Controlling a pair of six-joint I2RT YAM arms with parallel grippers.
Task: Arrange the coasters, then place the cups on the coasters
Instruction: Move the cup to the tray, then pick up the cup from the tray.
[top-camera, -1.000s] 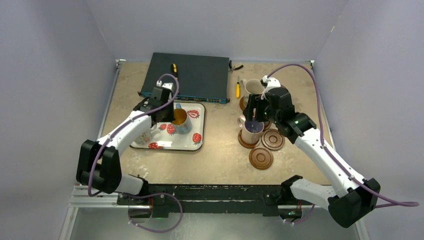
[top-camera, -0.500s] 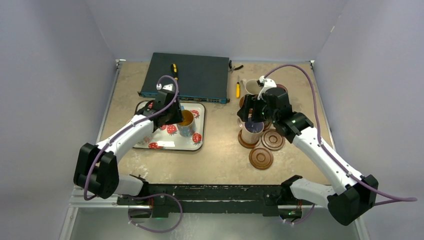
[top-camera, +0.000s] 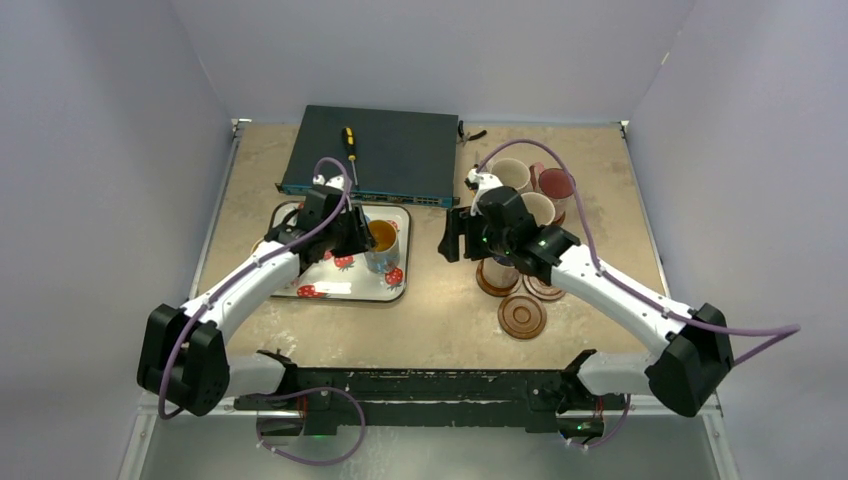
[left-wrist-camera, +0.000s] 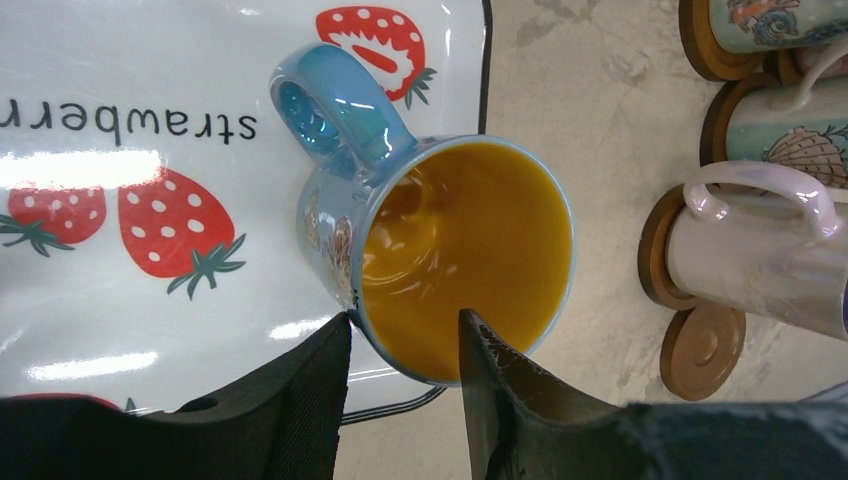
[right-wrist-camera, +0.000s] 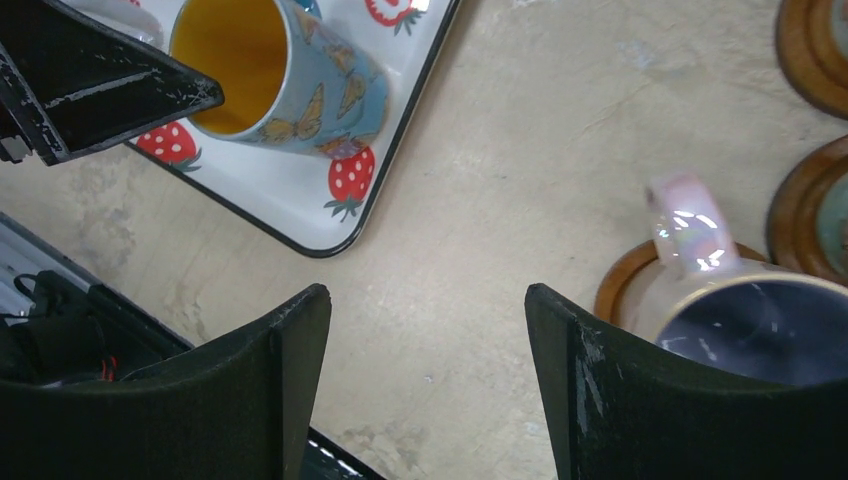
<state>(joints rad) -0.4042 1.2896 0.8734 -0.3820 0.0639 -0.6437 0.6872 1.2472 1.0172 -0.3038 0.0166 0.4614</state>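
A blue cup (left-wrist-camera: 450, 250) with an orange inside stands on the white strawberry tray (left-wrist-camera: 120, 300). My left gripper (left-wrist-camera: 405, 325) is open and straddles the cup's near rim, with one finger outside the wall and the other over the orange inside. My right gripper (right-wrist-camera: 425, 295) hangs open over bare table between the tray and the cups, holding nothing. The purple-inside cup (right-wrist-camera: 760, 320) sits on a coaster (right-wrist-camera: 620, 285). Three more cups (top-camera: 538, 208) stand behind it. Two bare coasters (top-camera: 522, 316) lie in front.
A dark flat box (top-camera: 380, 150) with a yellow-handled screwdriver (top-camera: 348, 138) on it lies at the back of the table, just behind the tray (top-camera: 335, 288). Walls close in the left, right and back sides.
My left gripper has opened and moved right onto the blue cup's rim. My right gripper has left the purple-inside cup and swung left over the bare table.
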